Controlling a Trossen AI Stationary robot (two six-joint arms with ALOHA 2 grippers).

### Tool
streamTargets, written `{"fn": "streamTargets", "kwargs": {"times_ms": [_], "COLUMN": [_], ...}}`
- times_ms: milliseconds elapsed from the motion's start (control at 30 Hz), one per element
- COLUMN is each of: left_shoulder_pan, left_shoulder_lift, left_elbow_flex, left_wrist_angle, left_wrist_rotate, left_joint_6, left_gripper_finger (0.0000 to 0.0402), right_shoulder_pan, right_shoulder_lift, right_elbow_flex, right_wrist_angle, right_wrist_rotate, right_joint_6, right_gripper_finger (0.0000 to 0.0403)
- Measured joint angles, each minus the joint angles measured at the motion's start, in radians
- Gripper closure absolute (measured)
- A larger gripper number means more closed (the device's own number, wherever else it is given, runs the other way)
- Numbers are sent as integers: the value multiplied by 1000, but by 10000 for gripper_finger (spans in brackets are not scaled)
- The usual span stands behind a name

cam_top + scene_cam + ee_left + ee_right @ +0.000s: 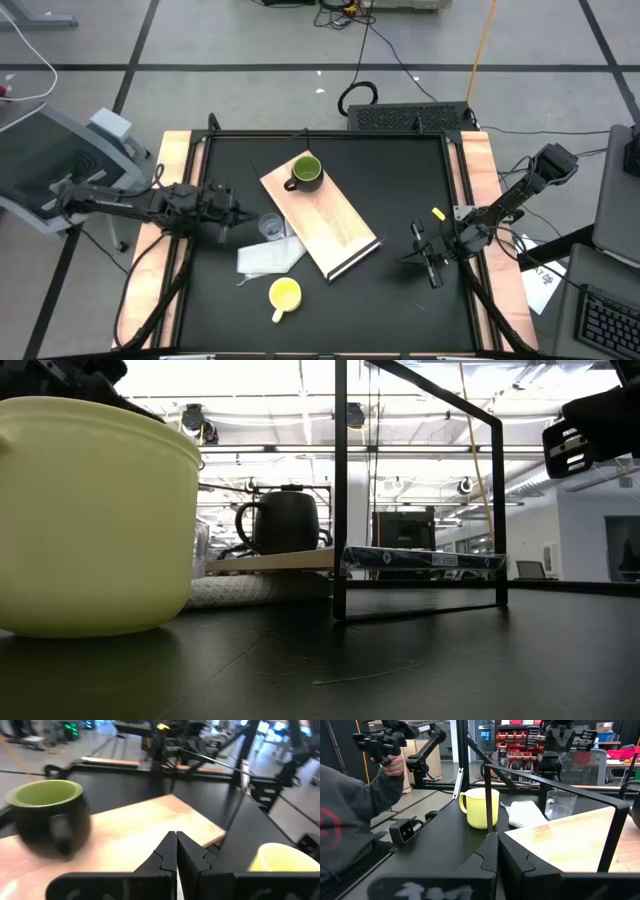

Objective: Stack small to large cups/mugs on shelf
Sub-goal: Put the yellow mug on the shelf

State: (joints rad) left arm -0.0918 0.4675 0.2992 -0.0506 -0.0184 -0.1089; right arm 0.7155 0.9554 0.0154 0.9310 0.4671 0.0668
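The light-wood shelf board lies slantwise in the middle of the table, its dark edge strip toward the near right. The dark olive-green mug stands upright on the board's far end. The clear plastic cup stands on the table at the board's left side. The yellow mug stands on the table near the front edge. My left gripper is shut and empty, left of the board, pointing at it. My right gripper is shut and empty, right of the board.
A white cloth lies between the clear cup and the yellow mug. A thin black metal frame stands up at the board's dark-edged end. A person's sleeve and hand show beyond the table's near side in the right wrist view.
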Motion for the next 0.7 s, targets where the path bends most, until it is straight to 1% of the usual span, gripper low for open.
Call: {"fn": "streamTargets", "kwargs": {"times_ms": [233,367,500,700], "left_shoulder_pan": [-137,-193,-228,-251], "left_shoulder_lift": [188,281,370,521], "left_elbow_flex": [135,236,338,478], "left_wrist_angle": [-39,-115,-217,-307], "left_wrist_rotate": [-36,-104,-152,-158], "left_joint_6": [29,29,29,45], "left_gripper_finger": [399,400,400,398], "right_shoulder_pan": [0,0,0,0], "right_shoulder_lift": [0,0,0,0], "right_elbow_flex": [0,0,0,0], "right_wrist_angle": [0,0,0,0], "right_wrist_rotate": [0,0,0,0], "right_joint_6": [0,0,0,0], "right_gripper_finger": [403,403,403,403]}}
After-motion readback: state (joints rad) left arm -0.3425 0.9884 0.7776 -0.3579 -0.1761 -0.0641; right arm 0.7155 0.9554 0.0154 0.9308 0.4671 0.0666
